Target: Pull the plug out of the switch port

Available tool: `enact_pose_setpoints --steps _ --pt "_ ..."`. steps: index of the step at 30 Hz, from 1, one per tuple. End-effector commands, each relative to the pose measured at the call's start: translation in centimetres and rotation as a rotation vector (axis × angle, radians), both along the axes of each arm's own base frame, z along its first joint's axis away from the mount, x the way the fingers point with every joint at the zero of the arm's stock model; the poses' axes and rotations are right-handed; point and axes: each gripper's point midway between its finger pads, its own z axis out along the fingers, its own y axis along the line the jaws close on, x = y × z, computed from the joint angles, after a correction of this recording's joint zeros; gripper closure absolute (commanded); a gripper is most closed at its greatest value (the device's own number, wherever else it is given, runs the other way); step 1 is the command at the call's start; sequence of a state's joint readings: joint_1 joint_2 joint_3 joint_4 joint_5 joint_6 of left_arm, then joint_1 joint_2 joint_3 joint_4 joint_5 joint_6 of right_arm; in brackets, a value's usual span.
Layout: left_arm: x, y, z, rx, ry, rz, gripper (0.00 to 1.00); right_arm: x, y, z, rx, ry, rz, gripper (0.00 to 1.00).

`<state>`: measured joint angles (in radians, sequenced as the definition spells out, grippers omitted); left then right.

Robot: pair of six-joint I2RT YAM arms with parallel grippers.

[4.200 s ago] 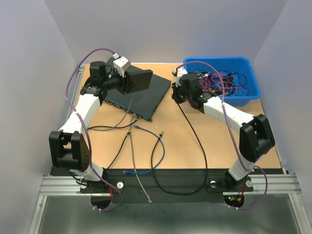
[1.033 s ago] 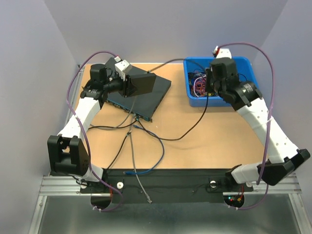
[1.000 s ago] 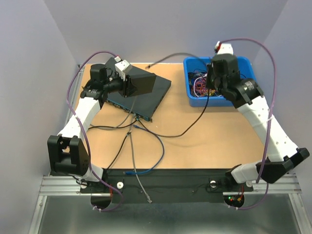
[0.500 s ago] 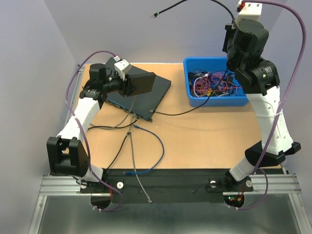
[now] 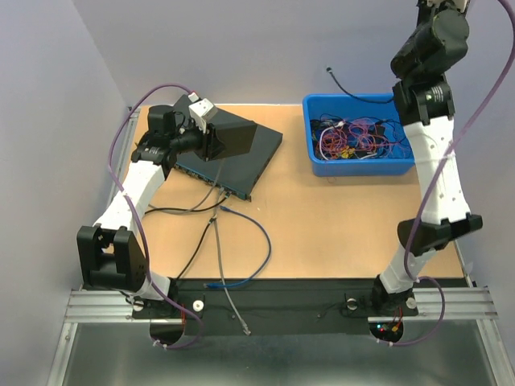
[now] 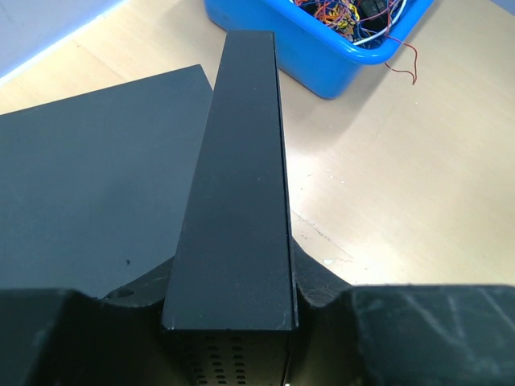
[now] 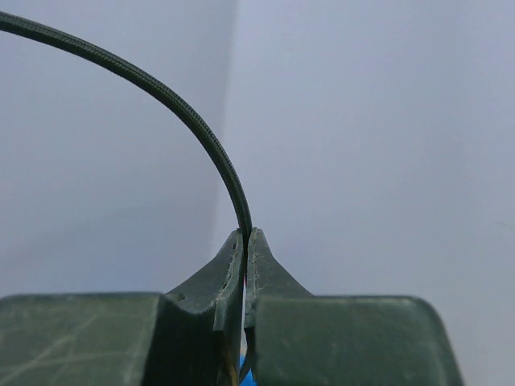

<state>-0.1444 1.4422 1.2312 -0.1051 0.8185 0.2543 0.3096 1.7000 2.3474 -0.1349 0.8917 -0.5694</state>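
Observation:
The black switch (image 5: 245,149) lies at the back left of the table. My left gripper (image 5: 211,138) is shut on a separate black box, which fills the left wrist view. Several cables (image 5: 219,201) still run from the switch's front ports. My right arm is raised high over the blue bin (image 5: 362,167), its gripper at the top edge of the top view. In the right wrist view my right gripper (image 7: 245,235) is shut on a thin black cable (image 7: 193,121). The cable's free plug end (image 5: 329,71) hangs in the air above the bin's back left corner.
The blue bin holds a tangle of coloured wires (image 5: 354,137). Loose black, grey and blue cables (image 5: 257,241) trail from the switch across the table to its front edge. Bare tabletop (image 5: 346,225) lies in front of the bin.
My right arm pulled the black cable away from the switch, then rose high over the bin. The cable's plug end has swung from above the switch to above the bin. The left arm held still.

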Motion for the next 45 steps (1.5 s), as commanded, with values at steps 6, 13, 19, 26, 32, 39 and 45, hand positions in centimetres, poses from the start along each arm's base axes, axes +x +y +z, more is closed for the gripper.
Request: enact_pose_setpoints --steps 6,13,19,26,32,39,45 --pt "-0.6 -0.6 6.9 -0.044 -0.209 -0.043 1.00 6.7 -4.9 -12.2 -0.027 0.213 -0.141 1.00" --pt "-0.9 -1.3 7.1 -0.079 -0.183 -0.077 1.00 7.4 -2.0 -30.1 0.108 0.458 0.057 0.99" --pt "-1.0 -2.0 6.2 -0.073 -0.165 -0.091 1.00 7.7 -1.6 -41.6 0.111 0.746 0.050 0.99" --pt "-1.2 -2.9 5.2 -0.066 -0.145 -0.108 1.00 7.6 -1.7 -45.3 0.117 0.863 0.012 0.84" --pt "-1.4 -3.9 4.8 -0.065 -0.134 -0.128 1.00 6.5 -1.3 -41.3 0.155 0.810 0.052 0.14" --pt "-1.5 -4.9 6.2 -0.090 -0.139 -0.150 1.00 4.3 0.5 -34.3 0.216 0.658 0.179 0.00" --pt "-1.4 -5.2 7.9 -0.121 -0.129 -0.151 1.00 2.4 8.3 -30.3 0.274 0.564 0.552 0.00"
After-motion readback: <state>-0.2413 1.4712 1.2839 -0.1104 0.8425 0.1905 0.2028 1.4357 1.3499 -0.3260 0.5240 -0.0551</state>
